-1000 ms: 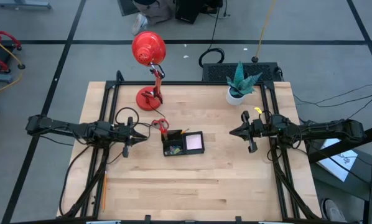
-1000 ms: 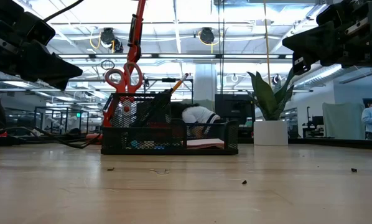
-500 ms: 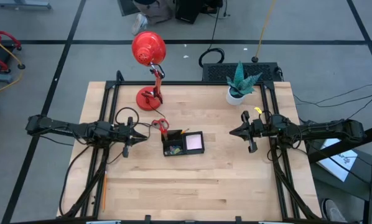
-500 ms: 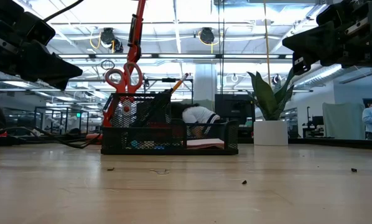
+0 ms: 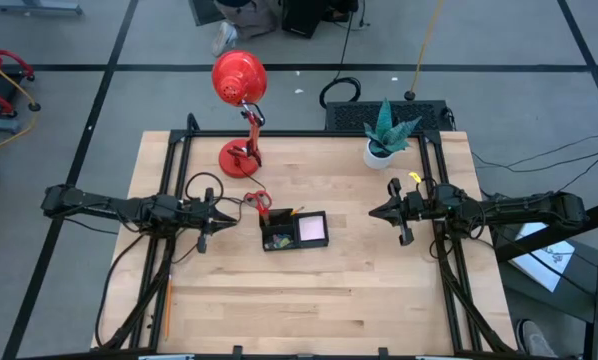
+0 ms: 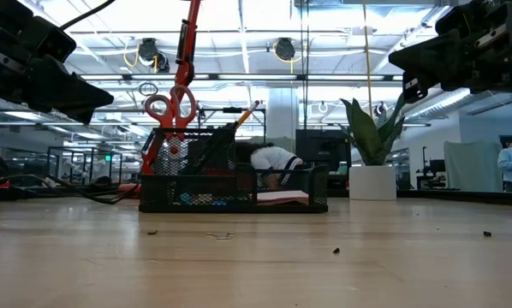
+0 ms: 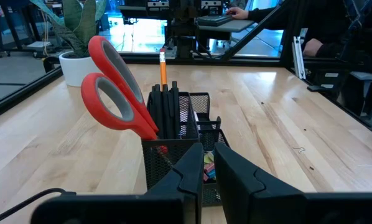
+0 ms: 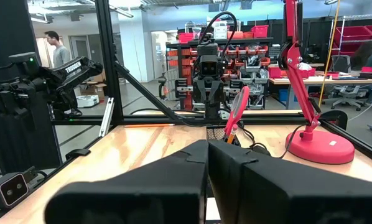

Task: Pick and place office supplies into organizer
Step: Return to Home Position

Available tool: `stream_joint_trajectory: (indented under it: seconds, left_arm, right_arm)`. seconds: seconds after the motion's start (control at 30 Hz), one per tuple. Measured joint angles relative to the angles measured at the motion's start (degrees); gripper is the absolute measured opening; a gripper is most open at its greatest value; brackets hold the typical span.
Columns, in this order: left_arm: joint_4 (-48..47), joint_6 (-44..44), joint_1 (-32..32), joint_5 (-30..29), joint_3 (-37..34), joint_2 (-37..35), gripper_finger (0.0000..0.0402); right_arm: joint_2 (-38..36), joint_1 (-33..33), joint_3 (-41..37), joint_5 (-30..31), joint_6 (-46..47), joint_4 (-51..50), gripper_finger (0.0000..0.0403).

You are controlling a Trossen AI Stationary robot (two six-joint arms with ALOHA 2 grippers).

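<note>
A wooden table [image 5: 309,300] is seen from above, with a robot arm reaching in from each side. Near the middle stands a low black mesh organizer [image 6: 239,201], already filled. Red-handled scissors [image 7: 114,93] stand in its tall cup, handles up and leaning outward. Beside them an orange pencil [image 7: 163,71] points eraser-up among black pens [image 7: 170,112]. A pale sticky-note pad [image 5: 312,230] lies flat in the wide compartment. A small yellow-green piece [image 7: 208,162] shows low behind the mesh. Other small items there are too small to tell.

The left claw [image 5: 227,213] hangs above the table just beside the organizer's scissors end. Its fingers are pressed nearly together and grip nothing. The right claw [image 5: 374,211] hangs well apart on the other side, fingers likewise closed and empty. A red desk lamp [image 5: 239,80] and a white plant pot [image 5: 380,153] stand at the far edge.

The sorting looks finished, with both arms parked.

As for handling, the organizer is probably light, and it is tall at one end, so a push could slide or tip it. Its low wall seems the safest place to hold. The scissors are stiff, and their handle loops offer the best grip. Pens and pencil are thin, smooth and likely to roll, so they are best pinched across the shaft. The pad is soft and flat and is best taken by opposite edges.
</note>
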Motion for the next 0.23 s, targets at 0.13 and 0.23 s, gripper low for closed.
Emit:
stream_joint_trajectory:
  seconds: [0.13,0.23]
  left_arm:
    - [0.01,0.0,-0.01,0.01,0.0,0.01,0.0047]
    - [0.02,0.0,0.0,0.0,0.0,0.02,0.0047]
  right_arm:
    - [-0.02,0.01,0.0,0.01,0.0,0.01,0.0002]
    - [-0.01,0.01,-0.01,0.01,0.01,0.01,0.0004]
